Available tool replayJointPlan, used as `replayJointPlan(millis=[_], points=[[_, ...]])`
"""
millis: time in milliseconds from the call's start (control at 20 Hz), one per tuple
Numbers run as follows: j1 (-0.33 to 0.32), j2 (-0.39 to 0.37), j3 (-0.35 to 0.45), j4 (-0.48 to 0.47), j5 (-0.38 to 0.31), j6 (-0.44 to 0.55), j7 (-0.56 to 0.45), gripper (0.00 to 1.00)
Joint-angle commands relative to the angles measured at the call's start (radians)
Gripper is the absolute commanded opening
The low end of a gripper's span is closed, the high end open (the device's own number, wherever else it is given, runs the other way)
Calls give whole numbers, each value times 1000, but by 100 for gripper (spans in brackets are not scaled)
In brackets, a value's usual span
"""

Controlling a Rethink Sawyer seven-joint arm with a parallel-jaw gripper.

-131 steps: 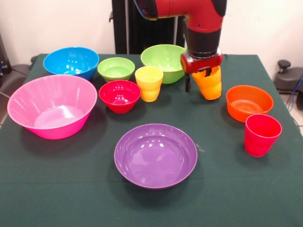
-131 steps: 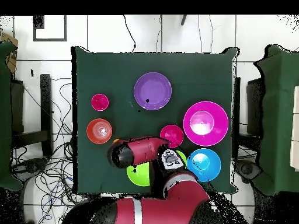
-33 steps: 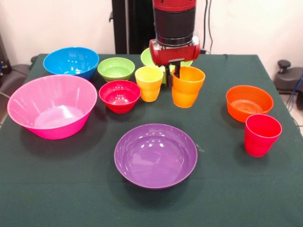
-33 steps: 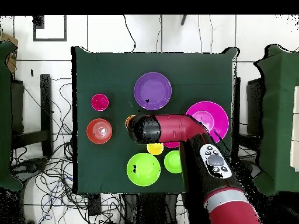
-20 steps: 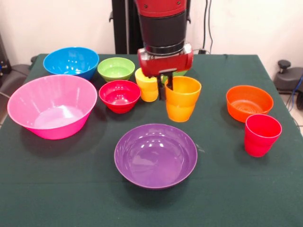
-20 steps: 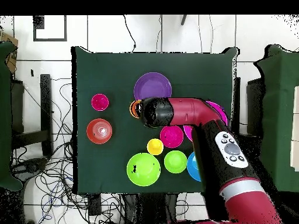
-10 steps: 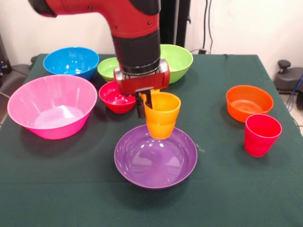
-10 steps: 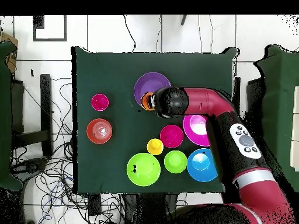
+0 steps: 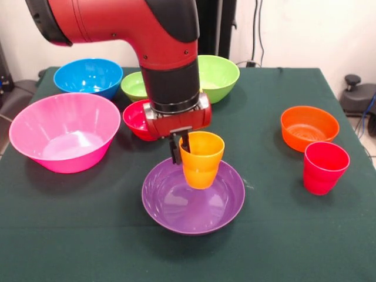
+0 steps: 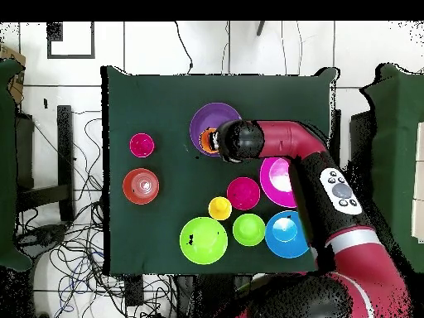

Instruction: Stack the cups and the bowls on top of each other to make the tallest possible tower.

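Note:
My gripper [image 9: 184, 145] is shut on the rim of the orange cup [image 9: 201, 159] and holds it upright just above the inside of the shallow purple bowl [image 9: 170, 202]. In the overhead view the arm's wrist [image 10: 240, 139] covers most of the cup [image 10: 208, 142], over the near part of the purple bowl [image 10: 211, 120]. The red cup [image 9: 324, 167] stands at the right beside the small orange bowl [image 9: 309, 126]. The yellow cup [image 10: 219, 208] shows only in the overhead view. The pink bowl [image 9: 61, 130], blue bowl [image 9: 88, 76], lime green bowl [image 9: 218, 75], small green bowl [image 9: 133, 85] and small red bowl [image 9: 135, 119] stand apart.
The arm [image 9: 117, 23] crosses the upper left of the front view and hides parts of the small red and small green bowls. Dark green cloth [image 9: 282, 235] covers the table. Cables lie on the floor left of the table [image 10: 70, 240] in the overhead view.
My gripper has carried the orange cup from beside the yellow cup toward the camera and down over the purple bowl. The arm's swing uncovered the lime green bowl.

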Motion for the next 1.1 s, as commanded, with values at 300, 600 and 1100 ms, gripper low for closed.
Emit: replayJointPlan(millis=[300,600,1100], points=[[35,53,54,-77,-119,96,-273,0],[2,48,78,-79,-131,121,-320,0],[-18,85,109,-140,-154,166,-370,0]])
